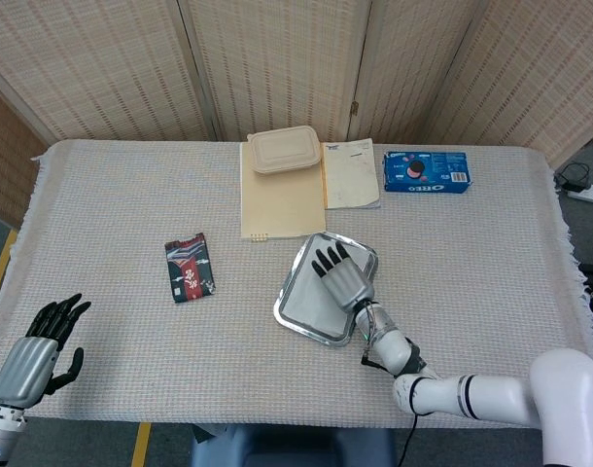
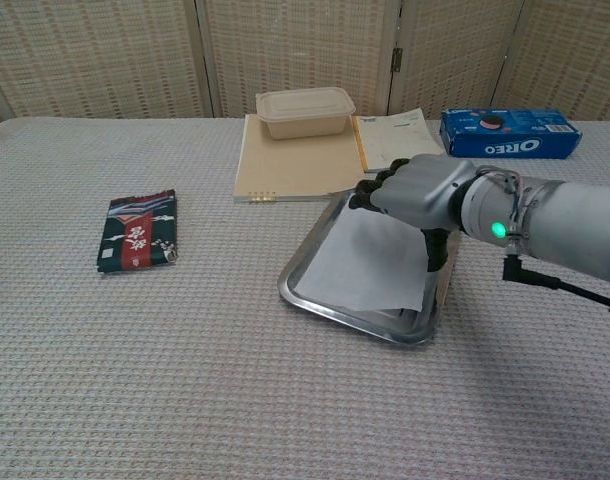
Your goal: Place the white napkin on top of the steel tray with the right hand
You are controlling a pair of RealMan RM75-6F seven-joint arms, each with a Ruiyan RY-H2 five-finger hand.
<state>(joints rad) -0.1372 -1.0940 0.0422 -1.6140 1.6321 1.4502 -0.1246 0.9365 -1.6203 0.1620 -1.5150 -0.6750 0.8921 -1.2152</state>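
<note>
**Napkin lies flat in the steel tray, right hand above its far end**

The right hand's fingers (image 1: 328, 260) are spread and stretched toward the tray's far rim, holding nothing. The right hand (image 2: 417, 190) hangs palm down over the far right part of the steel tray (image 2: 307, 248), its thumb hanging toward the tray's right rim. The white napkin (image 2: 360, 265) lies flat inside the tray, its long axis running from the near left corner toward the far right, its near edge inside the near rim. The tray sits just in front of the tan folder (image 1: 279, 199); bare tablecloth (image 1: 491, 253) lies to its right and front. The left hand (image 1: 29, 355) hangs above the near left table edge, fingers apart, holding nothing.
</note>
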